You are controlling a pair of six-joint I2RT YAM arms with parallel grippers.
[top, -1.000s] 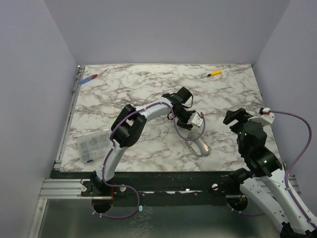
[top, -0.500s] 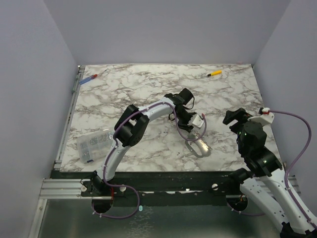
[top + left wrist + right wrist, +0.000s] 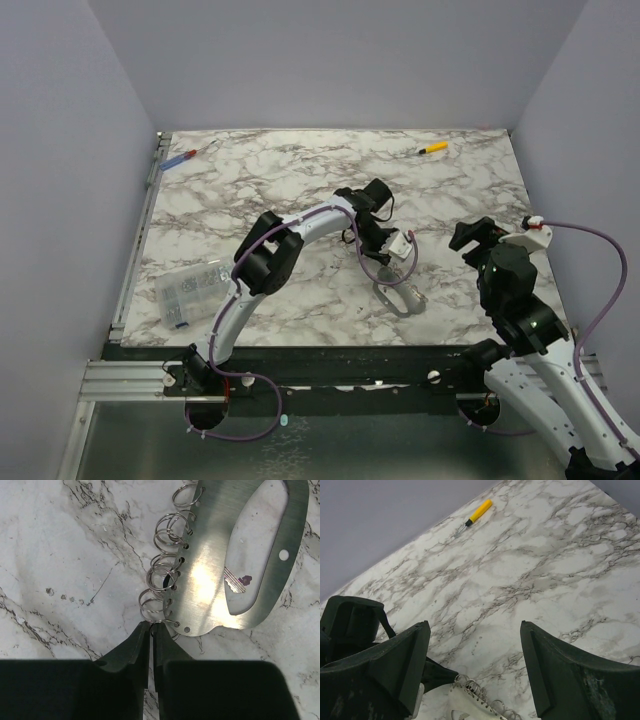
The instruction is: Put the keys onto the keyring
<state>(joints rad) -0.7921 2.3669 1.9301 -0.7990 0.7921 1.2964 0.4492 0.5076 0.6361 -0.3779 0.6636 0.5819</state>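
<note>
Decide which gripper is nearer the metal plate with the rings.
Left. The left gripper has its fingertips at the ringed edge of the metal plate. The right gripper hangs open off to its right in the top view, clear of it.

Three cameras, one marble surface (image 3: 250, 190)
Top looks down from high. Left wrist looks straight down, very close. Right wrist looks across it. All show the metal plate.

White arm links (image 3: 312, 222), black joints (image 3: 268, 262), purple cables (image 3: 607, 300) and black wedge-shaped pincer fingers (image 3: 560, 680).
</note>
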